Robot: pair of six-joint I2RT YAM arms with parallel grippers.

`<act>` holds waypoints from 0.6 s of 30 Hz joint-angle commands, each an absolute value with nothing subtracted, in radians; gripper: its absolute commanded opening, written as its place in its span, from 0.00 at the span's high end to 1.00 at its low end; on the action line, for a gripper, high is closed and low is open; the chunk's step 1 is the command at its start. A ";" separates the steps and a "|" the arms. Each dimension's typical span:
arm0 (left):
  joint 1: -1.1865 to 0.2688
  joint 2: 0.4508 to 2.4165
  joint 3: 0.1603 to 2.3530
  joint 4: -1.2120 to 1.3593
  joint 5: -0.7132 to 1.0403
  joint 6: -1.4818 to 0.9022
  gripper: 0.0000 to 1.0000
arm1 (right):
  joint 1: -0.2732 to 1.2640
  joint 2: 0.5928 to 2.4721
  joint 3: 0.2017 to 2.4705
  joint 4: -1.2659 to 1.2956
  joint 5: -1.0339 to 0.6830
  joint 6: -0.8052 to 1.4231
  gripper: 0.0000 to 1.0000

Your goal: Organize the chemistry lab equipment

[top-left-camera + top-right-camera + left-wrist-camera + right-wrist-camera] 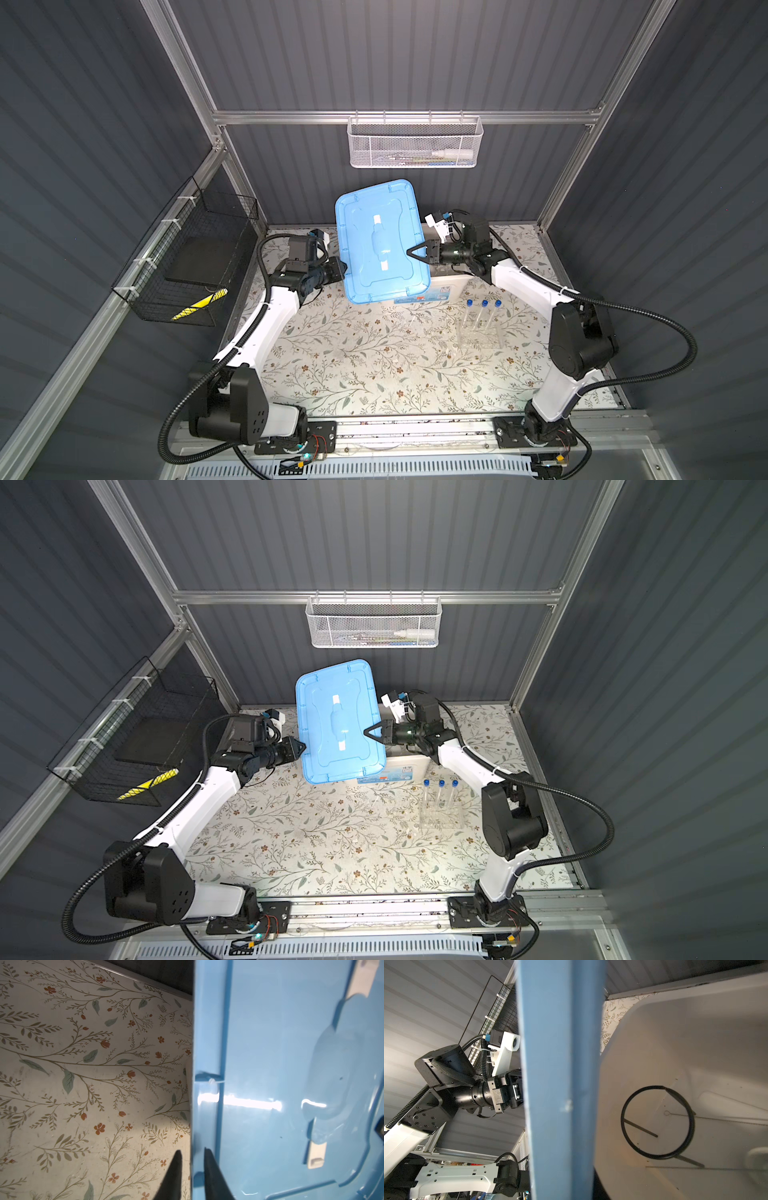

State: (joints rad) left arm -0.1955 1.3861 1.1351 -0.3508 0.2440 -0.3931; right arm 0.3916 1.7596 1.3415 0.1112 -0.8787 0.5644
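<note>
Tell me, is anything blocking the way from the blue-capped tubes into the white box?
Yes: the blue lid, gripped at its edge by the right hand, hangs tilted above the white box and covers most of its opening.

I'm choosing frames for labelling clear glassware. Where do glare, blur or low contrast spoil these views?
Left wrist view: bright glare streaks on the blue lid. Right wrist view: its close edge is blurred; the black ring tripod is sharp. Both top views: the test tubes and clear rack nearly vanish against the floral mat.

Both top views overlook the whole tabletop. Each wrist camera hugs the blue lid, the right perhaps edge-on.
</note>
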 commanded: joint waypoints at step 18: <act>-0.203 1.304 1.238 -0.404 0.133 -0.291 0.02 | 0.316 1.517 1.483 -0.206 -0.557 0.238 0.86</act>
State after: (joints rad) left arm -0.1978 1.3384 1.2110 -0.3946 0.1486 -0.3096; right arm 0.3149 1.5581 1.4292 -0.1112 -0.6552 0.3744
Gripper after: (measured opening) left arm 0.976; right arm 0.172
